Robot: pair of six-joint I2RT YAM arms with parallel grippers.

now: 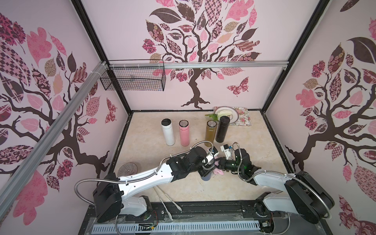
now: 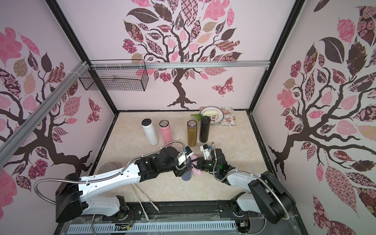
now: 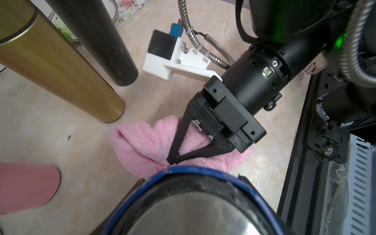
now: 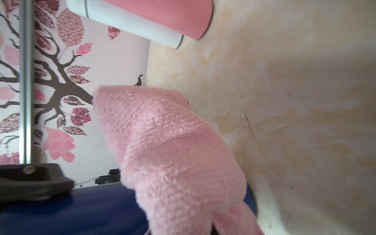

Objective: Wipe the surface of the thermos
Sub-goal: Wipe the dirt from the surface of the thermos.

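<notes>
The dark blue cylindrical metal thermos is clamped upright near its top by the left pincer, toward the middle of the tabletop's front edge. A pink terry cloth, pinched in the closed right pincer, is pressed against its side. Its rigid, smooth wall is judged slippery, so a firm high hold is advised.

2 white arms w/ black joints, silver flex conduits, green LEDs
</notes>
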